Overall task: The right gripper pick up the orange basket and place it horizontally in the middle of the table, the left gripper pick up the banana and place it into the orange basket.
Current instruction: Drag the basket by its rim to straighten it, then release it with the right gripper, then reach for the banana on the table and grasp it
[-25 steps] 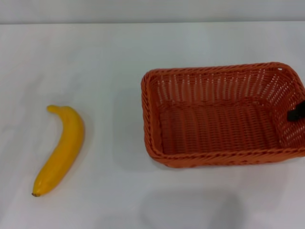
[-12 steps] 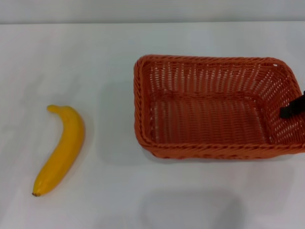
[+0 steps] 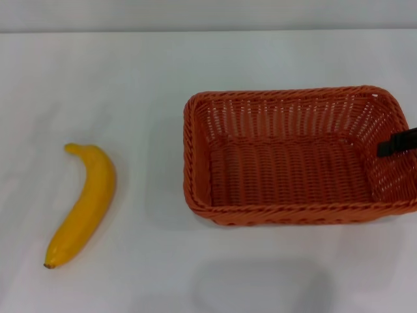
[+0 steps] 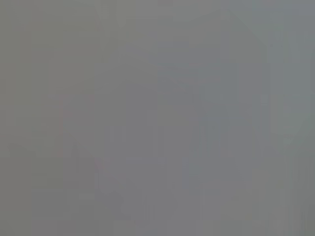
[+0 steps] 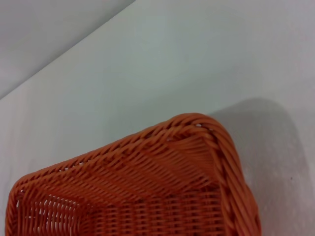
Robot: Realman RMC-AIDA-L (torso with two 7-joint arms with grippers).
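step: orange basket being placed, empty | right gripper at its right wall, clamping cannot be told | banana well left of basket, untouched | next: release required, then left gripper's banana pick

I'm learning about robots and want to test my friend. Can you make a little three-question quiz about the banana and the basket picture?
1. True or false: the banana is inside the orange basket.
2. Where does the right gripper show? A) over the banana B) at the basket's right wall C) on the bare table
3. Fill in: the basket holds ____ fruit.

Key:
1. False. It lies on the table, to the left of the basket, apart from it.
2. B.
3. No; it is empty. The left gripper is not in view.
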